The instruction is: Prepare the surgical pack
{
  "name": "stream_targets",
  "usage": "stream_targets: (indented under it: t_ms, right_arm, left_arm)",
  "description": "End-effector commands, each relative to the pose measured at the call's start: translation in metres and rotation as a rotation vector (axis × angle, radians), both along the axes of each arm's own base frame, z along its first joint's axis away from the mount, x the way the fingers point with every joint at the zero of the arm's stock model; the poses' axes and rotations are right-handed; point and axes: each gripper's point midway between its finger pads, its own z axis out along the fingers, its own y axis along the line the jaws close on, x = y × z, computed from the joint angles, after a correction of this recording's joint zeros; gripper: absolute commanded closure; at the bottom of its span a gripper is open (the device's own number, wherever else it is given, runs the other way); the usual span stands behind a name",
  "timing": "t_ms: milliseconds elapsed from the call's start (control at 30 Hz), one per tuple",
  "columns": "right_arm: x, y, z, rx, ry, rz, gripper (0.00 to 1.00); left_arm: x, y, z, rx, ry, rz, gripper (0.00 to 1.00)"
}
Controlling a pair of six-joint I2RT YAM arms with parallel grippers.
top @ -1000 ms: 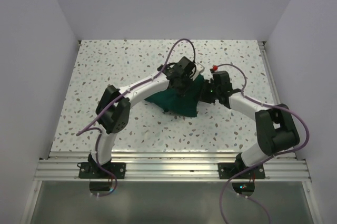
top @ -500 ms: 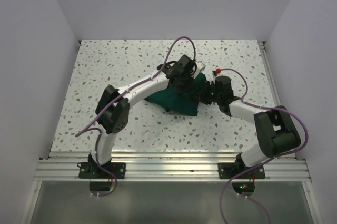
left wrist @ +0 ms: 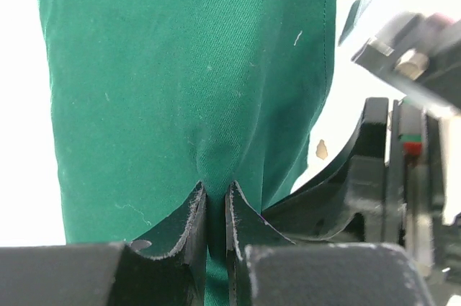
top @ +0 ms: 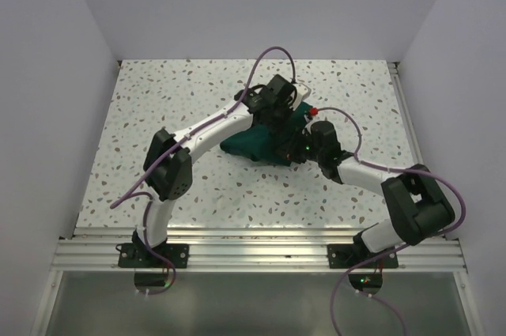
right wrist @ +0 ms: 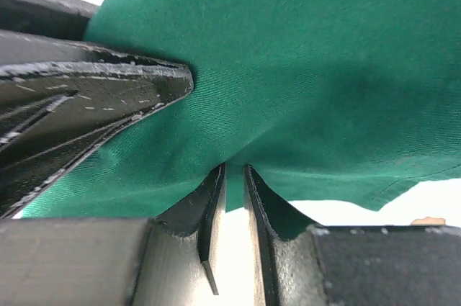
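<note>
Bunched green cloth point(top: 247, 146) sat mid-worktop, roughly midway between left and right edges of speckled table point(top: 158, 99). Left gripper point(left wrist: 215, 209) over bundle's far side, fingers pressed together on raised fold. Right gripper point(right wrist: 235, 194) at bundle's right side, fingers slightly open at cloth edge. Grippers just beside each other.

Pairs white tubular links with bulky black joint housings on both the left arm point(top: 202, 132) and the right arm point(top: 365, 170), set on black base plates point(top: 154, 255). Trails a loose purple cable point(top: 267, 58) along each arm, with a small green light point(top: 304, 149) on the right wrist and a small red part point(top: 314, 111) near it. Ends in matte black fingers point(left wrist: 184, 234) on the left gripper point(left wrist: 216, 191) and the right gripper point(right wrist: 234, 173), flat-faced, tapering to thin tips, scuffed pale along the edges.
</note>
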Motion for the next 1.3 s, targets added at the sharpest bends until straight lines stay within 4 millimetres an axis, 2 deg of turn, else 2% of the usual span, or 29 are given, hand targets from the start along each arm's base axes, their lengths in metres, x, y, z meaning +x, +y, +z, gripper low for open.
stream_targets:
  t_ms: [0, 267, 567, 867, 1100, 1267]
  right_arm:
    - [0.013, 0.006, 0.012, 0.022, -0.062, -0.028, 0.80]
    - [0.029, -0.005, -0.002, -0.046, -0.067, -0.090, 0.80]
    - [0.048, -0.015, -0.006, -0.026, -0.053, -0.141, 0.82]
    - [0.075, -0.036, 0.002, -0.006, -0.059, -0.196, 0.89]
    - [0.084, -0.035, 0.002, 0.002, -0.060, -0.191, 0.91]
    - [0.076, -0.030, 0.000, 0.009, -0.066, -0.169, 0.92]
  left_arm:
    - [0.005, -0.022, 0.063, -0.150, -0.091, -0.014, 1.00]
    - [-0.001, -0.019, 0.064, -0.151, -0.084, -0.017, 1.00]
    - [-0.010, -0.019, 0.069, -0.177, -0.082, -0.029, 1.00]
    - [-0.013, -0.013, 0.068, -0.159, -0.088, -0.028, 1.00]
    - [-0.012, -0.016, 0.066, -0.169, -0.085, -0.032, 1.00]
    - [-0.009, -0.020, 0.066, -0.171, -0.087, -0.032, 1.00]
